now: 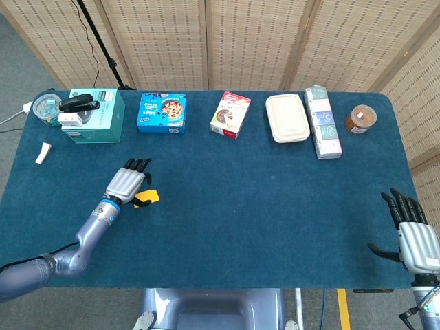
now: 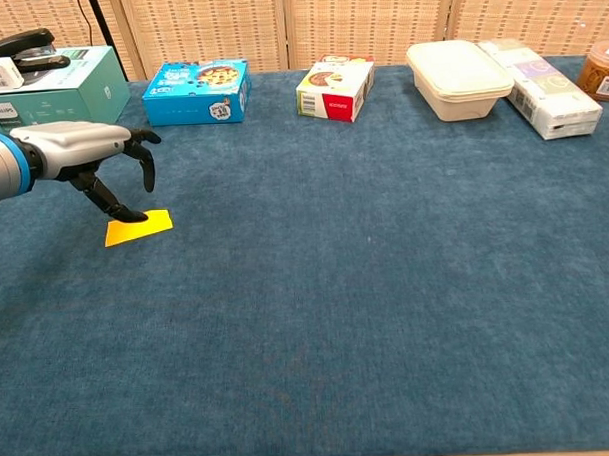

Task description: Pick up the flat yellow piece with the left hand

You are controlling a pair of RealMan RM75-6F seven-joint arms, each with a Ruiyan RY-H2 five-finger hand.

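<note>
The flat yellow piece (image 2: pixel 141 228) lies on the blue tablecloth at the left; in the head view the yellow piece (image 1: pixel 148 197) is partly covered. My left hand (image 2: pixel 92 150) hovers right over it with fingers spread, and its thumb tip touches the piece's upper edge. The same left hand (image 1: pixel 127 183) shows palm down in the head view. My right hand (image 1: pixel 412 234) stays at the table's near right corner, fingers spread, holding nothing.
Along the far edge stand a teal box (image 1: pixel 96 115) with a black stapler (image 1: pixel 78 103) on top, a blue box (image 1: pixel 162 113), a cake-mix box (image 1: pixel 230 114), a white lidded container (image 1: pixel 287 117), a long carton (image 1: pixel 322 122) and a brown jar (image 1: pixel 360 119).
</note>
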